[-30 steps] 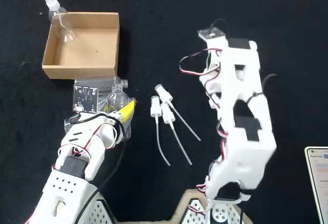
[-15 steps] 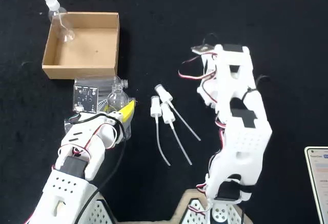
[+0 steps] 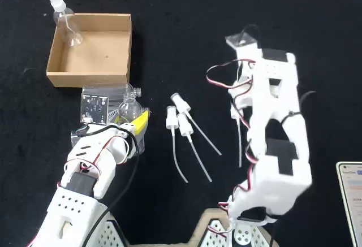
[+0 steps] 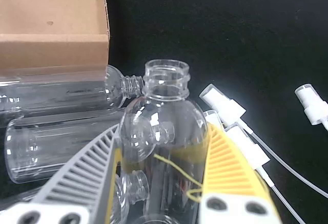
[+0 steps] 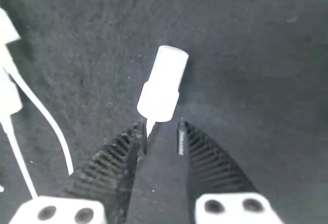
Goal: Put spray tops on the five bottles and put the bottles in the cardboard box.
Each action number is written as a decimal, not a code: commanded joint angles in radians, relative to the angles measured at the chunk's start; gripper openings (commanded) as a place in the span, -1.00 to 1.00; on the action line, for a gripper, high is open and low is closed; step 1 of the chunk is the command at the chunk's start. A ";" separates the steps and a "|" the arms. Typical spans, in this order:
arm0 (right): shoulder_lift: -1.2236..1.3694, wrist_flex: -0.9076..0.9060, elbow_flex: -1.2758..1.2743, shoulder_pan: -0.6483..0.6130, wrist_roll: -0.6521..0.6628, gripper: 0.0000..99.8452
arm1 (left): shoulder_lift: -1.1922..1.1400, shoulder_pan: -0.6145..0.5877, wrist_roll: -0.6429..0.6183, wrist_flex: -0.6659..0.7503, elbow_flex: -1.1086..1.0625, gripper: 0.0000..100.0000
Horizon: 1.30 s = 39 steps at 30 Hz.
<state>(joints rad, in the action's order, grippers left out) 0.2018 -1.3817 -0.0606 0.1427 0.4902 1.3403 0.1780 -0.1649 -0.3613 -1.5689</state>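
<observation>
My left gripper [image 4: 164,131] is shut on a clear open-necked bottle [image 4: 166,75] with no top, just in front of the cardboard box [image 3: 85,79]; the same bottle [image 3: 130,109] shows from above. Three more clear bottles [image 4: 56,90] lie beside it. A capped bottle [image 3: 63,16] leans at the box's far left corner. Three spray tops [image 3: 181,117] lie mid-table. My right gripper [image 5: 160,129] is narrowly open, straddling the thin tube of another spray top [image 5: 163,83] whose white head lies just past the fingertips. That tube [image 3: 239,142] shows beside the right arm [image 3: 271,117].
The box [image 4: 51,24] stands open at the far left of the black table. A screen device [image 3: 350,196] lies at the right edge. Tubes of the other spray tops [image 5: 41,116] trail off to one side of my right gripper.
The right arm swung left, then back right and slightly farther out, uncovering a spray-top tube beside it. The left arm and its bottle have not moved.
</observation>
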 commanded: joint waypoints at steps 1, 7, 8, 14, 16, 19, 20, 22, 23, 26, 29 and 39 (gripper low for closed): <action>-0.133 -0.046 -0.015 -0.008 -0.011 -0.78 | 0.014 0.008 -0.005 0.018 0.013 -0.77; -0.090 -0.029 -0.071 -0.048 -0.161 -0.53 | 0.014 0.008 -0.005 0.018 0.013 -0.77; -0.070 -0.023 -0.073 -0.063 -0.180 -0.52 | 0.014 0.008 -0.005 0.018 0.013 -0.77; 0.021 0.095 -0.071 -0.107 -0.222 -0.59 | 0.014 0.008 -0.005 0.018 0.012 -0.77; 0.047 0.133 -0.077 -0.098 -0.218 -0.61 | 0.014 0.008 -0.005 0.018 0.012 -0.77; 0.093 0.155 -0.074 -0.051 -0.213 -0.62 | 0.014 0.008 -0.005 0.017 0.012 -0.77; 0.108 0.157 -0.073 -0.037 -0.195 -0.62 | 0.014 0.008 -0.005 0.017 0.012 -0.77; 0.136 0.157 -0.076 -0.029 -0.157 -0.62 | 0.014 0.008 -0.005 0.017 0.012 -0.77; 0.148 0.157 -0.077 -0.026 -0.146 -0.62 | 0.014 0.008 -0.005 0.017 0.012 -0.77; 0.180 0.164 -0.076 -0.025 -0.138 -0.62 | 0.014 0.008 -0.005 0.017 0.012 -0.77; 0.197 0.187 -0.077 -0.031 -0.147 -0.66 | 0.014 0.008 -0.005 0.017 0.010 -0.77; -0.018 0.143 -0.110 -0.021 -0.176 -0.98 | 0.014 0.012 -0.005 0.017 0.001 -0.77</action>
<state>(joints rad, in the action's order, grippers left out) 0.3337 -1.2068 -0.1634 0.1135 0.3383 1.3403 0.1795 -0.1649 -0.3613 -1.5812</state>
